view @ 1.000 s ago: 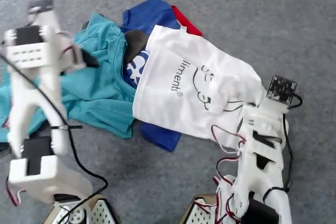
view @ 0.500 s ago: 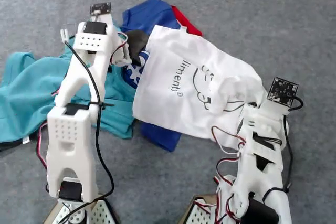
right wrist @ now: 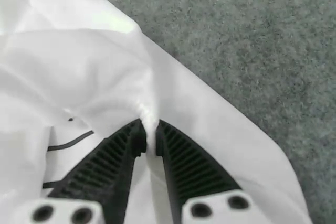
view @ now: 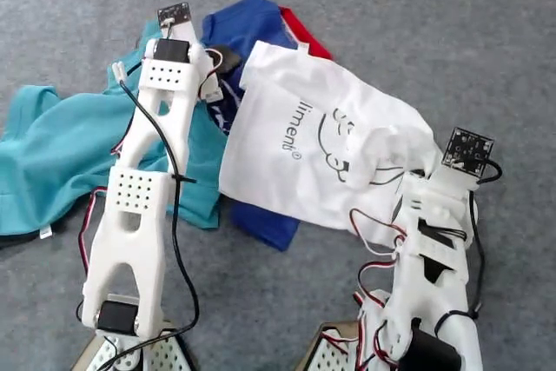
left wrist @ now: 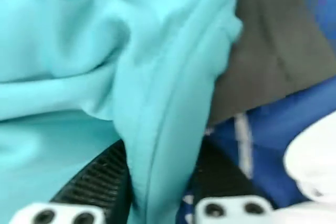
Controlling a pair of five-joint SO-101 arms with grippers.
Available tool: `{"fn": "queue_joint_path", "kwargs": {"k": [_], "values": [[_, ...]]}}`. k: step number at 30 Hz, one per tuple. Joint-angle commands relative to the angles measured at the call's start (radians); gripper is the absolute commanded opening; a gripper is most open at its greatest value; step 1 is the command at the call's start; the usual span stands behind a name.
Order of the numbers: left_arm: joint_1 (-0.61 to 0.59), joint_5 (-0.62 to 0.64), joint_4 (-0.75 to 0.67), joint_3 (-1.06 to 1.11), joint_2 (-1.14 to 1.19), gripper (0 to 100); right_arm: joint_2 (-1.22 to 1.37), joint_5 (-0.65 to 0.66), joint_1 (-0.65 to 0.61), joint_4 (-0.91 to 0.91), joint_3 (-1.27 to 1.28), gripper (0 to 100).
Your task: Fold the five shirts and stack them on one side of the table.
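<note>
Left arm (view: 143,188) is stretching far out over the table (view: 486,49). The left gripper (left wrist: 163,148) is clamping a raised fold of the teal shirt (left wrist: 63,51). The dark grey shirt (left wrist: 268,51) and the blue shirt (left wrist: 273,119) are lying just beyond its fingertips. Right arm (view: 434,249) is sitting low and tucked back. The right gripper (right wrist: 148,129) is pinching a ridge of the white shirt (right wrist: 63,66), jaws nearly closed.
</note>
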Motion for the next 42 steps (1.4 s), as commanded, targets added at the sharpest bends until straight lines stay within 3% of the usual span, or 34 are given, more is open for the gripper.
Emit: {"fn": "queue_joint_path", "kwargs": {"k": [1,11,35,42], "values": [[-0.028,0.011,0.037,-0.079,0.038,3,-0.013,-0.006,0.005,-0.018,0.001,1.3],[-0.305,-0.112,0.183,-0.412,0.032,3,-0.013,-0.006,0.005,-0.02,0.001,1.4],[-0.977,-0.11,0.212,-0.397,-0.66,3,-0.012,-0.006,0.003,-0.015,0.001,1.5],[-1.032,-0.115,0.212,-0.358,-0.64,3,-0.012,-0.006,0.002,-0.015,0.001,1.5]]}}
